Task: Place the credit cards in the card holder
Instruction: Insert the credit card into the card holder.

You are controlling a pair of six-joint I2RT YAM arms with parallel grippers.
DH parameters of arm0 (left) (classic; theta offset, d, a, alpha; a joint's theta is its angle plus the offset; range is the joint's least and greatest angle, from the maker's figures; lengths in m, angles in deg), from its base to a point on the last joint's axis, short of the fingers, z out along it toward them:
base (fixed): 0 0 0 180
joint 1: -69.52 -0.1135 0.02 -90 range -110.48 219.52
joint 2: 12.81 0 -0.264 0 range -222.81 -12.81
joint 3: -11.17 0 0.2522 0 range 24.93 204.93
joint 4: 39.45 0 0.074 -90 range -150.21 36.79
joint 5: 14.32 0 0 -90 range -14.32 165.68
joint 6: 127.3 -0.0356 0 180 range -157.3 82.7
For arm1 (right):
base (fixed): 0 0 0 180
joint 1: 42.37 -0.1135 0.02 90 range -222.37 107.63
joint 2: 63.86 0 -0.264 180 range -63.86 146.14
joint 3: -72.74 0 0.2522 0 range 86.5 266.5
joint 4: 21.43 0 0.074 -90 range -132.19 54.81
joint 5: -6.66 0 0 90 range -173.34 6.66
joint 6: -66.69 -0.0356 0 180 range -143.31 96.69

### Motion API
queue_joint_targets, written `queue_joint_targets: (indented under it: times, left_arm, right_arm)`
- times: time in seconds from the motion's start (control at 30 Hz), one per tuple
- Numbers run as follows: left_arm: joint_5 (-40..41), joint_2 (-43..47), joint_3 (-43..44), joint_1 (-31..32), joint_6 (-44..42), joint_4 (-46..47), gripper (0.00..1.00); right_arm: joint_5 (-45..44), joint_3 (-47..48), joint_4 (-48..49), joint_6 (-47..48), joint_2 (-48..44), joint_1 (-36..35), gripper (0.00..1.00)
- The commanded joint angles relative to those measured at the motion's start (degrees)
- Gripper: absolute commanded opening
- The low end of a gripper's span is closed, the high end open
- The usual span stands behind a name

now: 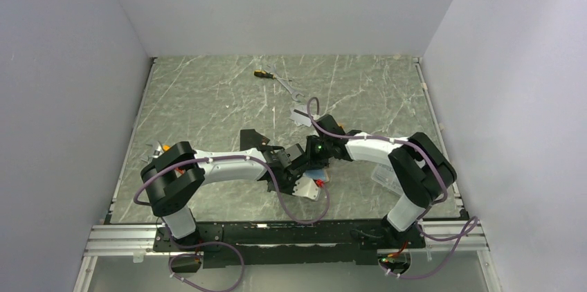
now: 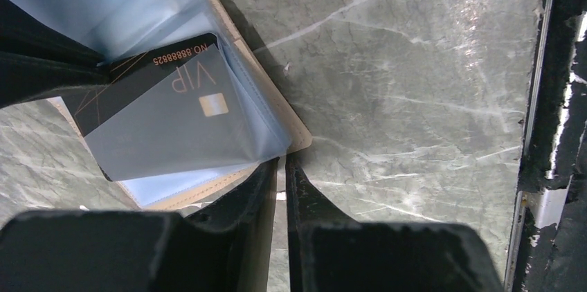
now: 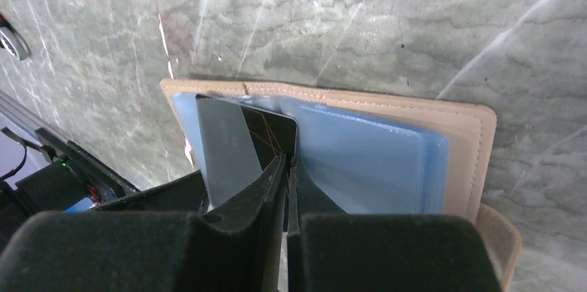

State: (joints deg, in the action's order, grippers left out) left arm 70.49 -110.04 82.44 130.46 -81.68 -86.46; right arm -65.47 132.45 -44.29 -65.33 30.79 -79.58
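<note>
Top view: the left gripper (image 1: 296, 171) and right gripper (image 1: 309, 165) meet over the card holder (image 1: 315, 187), hiding most of it. Beyond them lie a silver-grey card (image 1: 300, 117), then a wrench (image 1: 289, 87). The table (image 1: 208, 98) is scratched green-grey, with white walls (image 1: 277, 1) around it.

Left wrist view: the left gripper (image 2: 282, 167) is clenched on the card holder's (image 2: 294, 134) tan edge. Ahead, the black card (image 2: 152, 91) sits partly in a blue sleeve (image 2: 228, 133).

Right wrist view: the right gripper (image 3: 286, 164) pinches the black card (image 3: 273, 129), which covers part of the open card holder (image 3: 471, 140) behind it.
</note>
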Motion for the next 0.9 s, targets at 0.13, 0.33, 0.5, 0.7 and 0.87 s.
queue_joint_targets:
  times: [0.13, 0.33, 0.5, 0.7, 0.87]
  left_arm:
    - [1.82, -1.98, -2.15, -1.44, -2.33, 1.8, 0.16]
    - [2.12, -1.7, -2.02, -1.86, -2.52, 1.23, 0.15]
    - [2.33, -1.63, -1.97, -2.06, -2.48, 0.91, 0.15]
    - [2.95, -1.47, -1.76, -2.13, -2.72, 0.76, 0.15]
    - [3.3, -0.97, -2.25, -2.15, -2.86, 0.87, 0.14]
  right_arm:
    - [-0.24, 2.65, -6.08, 2.99, -6.47, 3.06, 0.16]
    - [-1.26, 4.79, -5.68, 3.08, -2.47, 3.11, 0.19]
    - [-1.18, 3.85, -3.78, 2.06, -0.42, 2.58, 0.24]
    - [0.48, 3.0, -1.02, 0.75, 1.05, 1.84, 0.39]
    - [0.65, 3.59, 0.82, -0.42, 2.43, 0.53, 0.48]
